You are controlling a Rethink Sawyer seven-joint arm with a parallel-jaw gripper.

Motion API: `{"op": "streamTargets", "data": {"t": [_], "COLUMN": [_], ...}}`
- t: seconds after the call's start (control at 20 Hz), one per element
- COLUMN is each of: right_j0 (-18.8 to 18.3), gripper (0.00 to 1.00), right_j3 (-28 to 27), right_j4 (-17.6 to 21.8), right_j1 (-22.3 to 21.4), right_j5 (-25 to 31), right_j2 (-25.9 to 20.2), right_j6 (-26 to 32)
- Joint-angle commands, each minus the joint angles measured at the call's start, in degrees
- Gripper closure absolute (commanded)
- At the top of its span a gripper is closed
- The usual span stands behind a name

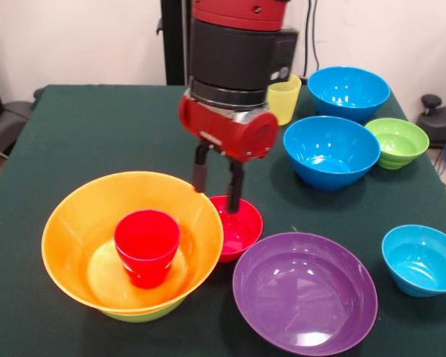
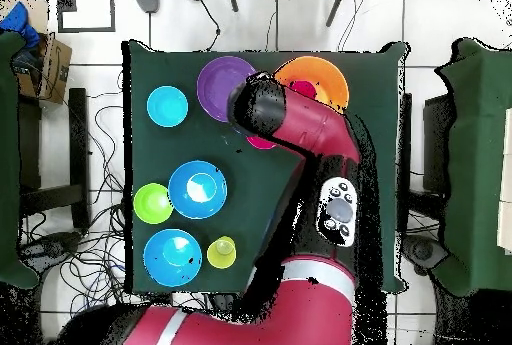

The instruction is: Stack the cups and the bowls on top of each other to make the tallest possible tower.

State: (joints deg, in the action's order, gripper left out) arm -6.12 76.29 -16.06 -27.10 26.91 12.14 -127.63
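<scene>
The tower stands at the front left: a large orange bowl (image 1: 82,223) nested in a lime-green bowl (image 1: 145,314), with a red cup (image 1: 147,245) upright inside. It also shows in the overhead view (image 2: 330,79). My gripper (image 1: 216,195) hangs open just right of the tower. One finger (image 1: 201,172) is beside the orange rim and the other hangs well above a small red bowl (image 1: 241,230). The large purple bowl (image 1: 305,294) sits front right. In the overhead view my arm hides the gripper and most of the red bowl (image 2: 262,143).
Two medium blue bowls (image 1: 331,151) (image 1: 348,92), a ribbed green bowl (image 1: 397,141) and a yellow cup (image 1: 285,98) stand at the back right. A small blue bowl (image 1: 421,260) sits at the right edge. Green cloth (image 1: 97,134) covers the table.
</scene>
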Motion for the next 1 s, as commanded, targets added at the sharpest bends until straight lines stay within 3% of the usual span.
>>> {"op": "streamTargets", "data": {"t": [0.05, 0.4, 0.6, 0.7, 0.75, 0.85, 1.0], "right_j0": [2.1, 3.7, 6.1, 8.0, 9.9, 13.8, 17.0], "gripper": [0.00, 0.00, 0.00, 0.00, 0.00, 0.00, 0.00], "right_j3": [-2.8, -2.5, -1.9, -0.4, 0.2, 0.3, 0.6], "right_j4": [-2.1, -3.2, -2.8, -2.9, -4.0, -6.8, -10.2], "right_j1": [0.3, 1.1, 5.8, 8.7, 10.9, 14.5, 18.0], "right_j5": [11.1, 10.1, 5.2, 0.9, -0.8, 0.6, 4.2], "right_j2": [-3.0, -1.8, 2.0, 4.9, 7.7, 13.2, 17.6], "right_j6": [-9.9, -11.4, -14.2, -17.4, -21.6, -29.8, -36.6]}}
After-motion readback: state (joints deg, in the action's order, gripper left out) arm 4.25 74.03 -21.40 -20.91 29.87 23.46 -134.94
